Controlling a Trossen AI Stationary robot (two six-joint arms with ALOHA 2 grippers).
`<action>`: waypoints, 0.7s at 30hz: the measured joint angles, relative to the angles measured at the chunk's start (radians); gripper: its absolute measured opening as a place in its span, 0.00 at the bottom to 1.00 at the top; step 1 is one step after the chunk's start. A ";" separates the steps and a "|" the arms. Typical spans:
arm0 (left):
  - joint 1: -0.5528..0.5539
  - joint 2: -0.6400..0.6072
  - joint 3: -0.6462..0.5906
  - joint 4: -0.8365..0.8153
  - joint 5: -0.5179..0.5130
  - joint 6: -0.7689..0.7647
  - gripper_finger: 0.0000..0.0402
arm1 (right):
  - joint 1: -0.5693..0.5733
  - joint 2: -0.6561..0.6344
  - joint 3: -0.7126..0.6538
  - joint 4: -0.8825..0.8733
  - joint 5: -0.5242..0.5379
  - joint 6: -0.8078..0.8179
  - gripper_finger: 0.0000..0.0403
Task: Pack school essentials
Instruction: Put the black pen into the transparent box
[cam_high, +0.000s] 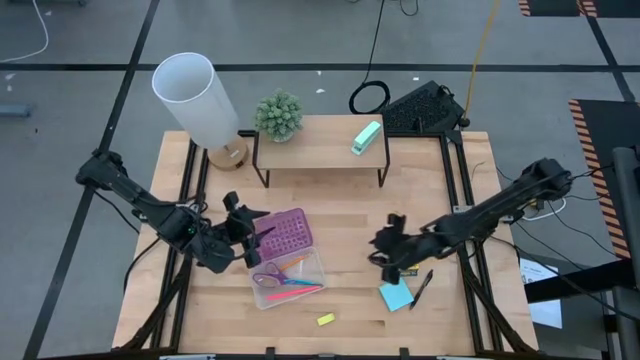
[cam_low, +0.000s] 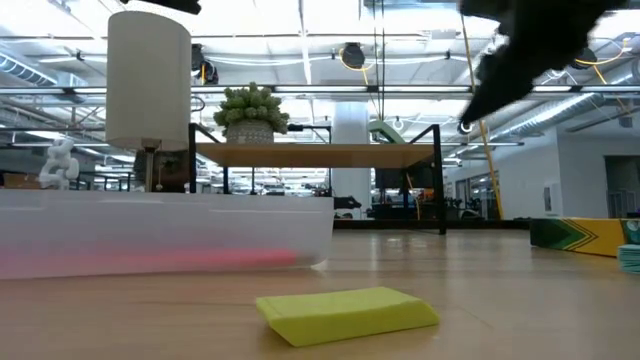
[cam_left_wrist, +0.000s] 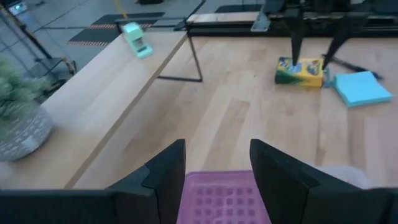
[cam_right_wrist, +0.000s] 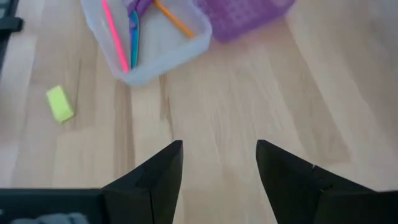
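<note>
A clear case (cam_high: 290, 280) lies on the table, left of middle. In it are purple-handled scissors (cam_high: 268, 276) and pink and orange pencils (cam_right_wrist: 115, 34). Its purple lid (cam_high: 282, 234) lies at its far side. My left gripper (cam_high: 246, 232) is open over the lid's left edge, which shows between its fingers (cam_left_wrist: 222, 196). My right gripper (cam_high: 388, 252) is open and raised above the crayon box (cam_left_wrist: 300, 70); bare table shows between its fingers (cam_right_wrist: 219, 168). A blue sticky-note pad (cam_high: 395, 296), a black pen (cam_high: 422, 288) and a yellow eraser (cam_high: 325, 319) lie flat on the table. My left gripper is over the purple lid's left edge (cam_left_wrist: 222, 186), coming at a slant from the table's left. Whether the fingers touch the lid, I cannot tell.
At the back stands a low wooden shelf (cam_high: 320, 152) with a potted plant (cam_high: 278, 115) and a mint-green block (cam_high: 366, 138) on it. A white lamp (cam_high: 195, 98) stands at the back left. Bare tabletop lies between the case and the sticky-note pad.
</note>
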 joint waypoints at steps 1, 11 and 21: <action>0.005 0.012 0.000 0.022 0.007 0.020 0.46 | 0.013 -0.022 -0.024 0.003 0.000 0.019 0.49; 0.117 0.143 0.000 0.326 0.241 0.252 0.46 | 0.103 -0.078 -0.151 0.013 0.050 0.070 0.49; 0.245 0.269 0.000 0.426 0.475 0.353 0.46 | 0.107 -0.078 -0.192 0.000 -0.024 0.002 0.49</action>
